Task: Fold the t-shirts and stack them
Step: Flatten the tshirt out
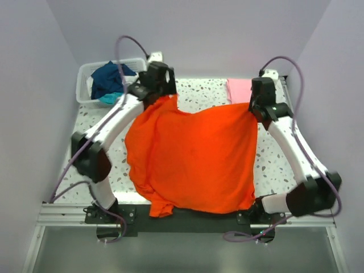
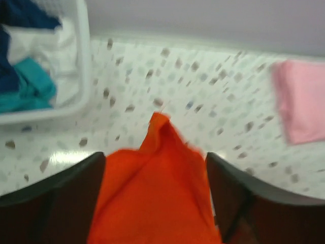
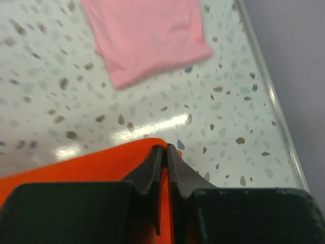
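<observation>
Right gripper [image 3: 165, 150]: jaws closed flat on a thin edge of the orange-red t-shirt [image 1: 193, 159], at its far right corner.

Left gripper [image 2: 155, 157]: fingers [image 2: 76, 188] stand wider, with the same cloth loose between them, not gripped. It has let go of the far left corner, which rises in a peak beyond the fingertips.

The garment spans from one gripper to the other, covers the middle of the speckled table [image 1: 273, 165], overlaps the left arm and hangs past the near edge.

A folded pink t-shirt [image 3: 147, 35] lies flat at the far right. The white basket [image 1: 85, 68] at the far left holds the navy t-shirt [image 1: 111, 77], the teal t-shirt [image 1: 108, 98] and white cloth [image 2: 45, 40].
</observation>
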Robot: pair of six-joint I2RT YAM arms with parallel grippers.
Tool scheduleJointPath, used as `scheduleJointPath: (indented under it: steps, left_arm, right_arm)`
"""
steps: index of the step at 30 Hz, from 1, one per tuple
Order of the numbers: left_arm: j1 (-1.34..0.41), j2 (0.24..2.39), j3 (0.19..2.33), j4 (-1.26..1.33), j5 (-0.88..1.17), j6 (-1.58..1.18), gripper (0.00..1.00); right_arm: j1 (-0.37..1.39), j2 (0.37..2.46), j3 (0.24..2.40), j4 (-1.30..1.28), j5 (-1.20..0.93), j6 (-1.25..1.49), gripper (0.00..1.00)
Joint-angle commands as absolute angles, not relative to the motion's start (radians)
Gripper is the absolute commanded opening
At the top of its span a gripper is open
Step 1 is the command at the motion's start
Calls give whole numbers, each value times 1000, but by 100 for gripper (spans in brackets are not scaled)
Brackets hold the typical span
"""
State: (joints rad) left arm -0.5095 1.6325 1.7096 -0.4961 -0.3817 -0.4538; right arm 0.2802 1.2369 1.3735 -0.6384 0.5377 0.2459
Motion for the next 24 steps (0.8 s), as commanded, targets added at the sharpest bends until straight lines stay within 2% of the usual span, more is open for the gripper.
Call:
scheduleJointPath:
  steps: [1,2,3,4,5,6,8,14,19,24]
  left_arm:
    - [-483,1872,1780,-665,-503,-491,93]
    - [-477,1916,1825,-699,-518,-503,100]
    - [-471,1965,1877,-716,-526,-514,100]
    - [-466,1973,1888,-721,-526,-517,100]
    - [-466,1973,1879,-719,-525,-517,100]
    - [-466,1948,1858,-712,-517,-518,100]
    - [-466,1901,1739,-660,-499,-534,100]
    - [-466,1685,1375,-545,-416,-577,100]
    - [-466,1591,1186,-525,-367,-607,100]
    - [-466,1586,1086,-505,-353,-624,100]
  right_arm:
    - [172,1400,1286,-482,436,246,9]
    - [164,1451,1284,-456,420,232,17]
    - [150,1526,1302,-436,416,226,38]
    - [140,1605,1357,-446,410,230,77]
    - [140,1606,1358,-475,410,232,91]
    - [137,1655,1420,-513,425,239,98]
    - [137,1664,1433,-554,410,250,99]
    - [138,1537,1234,-532,197,327,99]
    - [138,1474,1073,-462,2,344,99]
    - [137,1517,1020,-450,3,338,99]
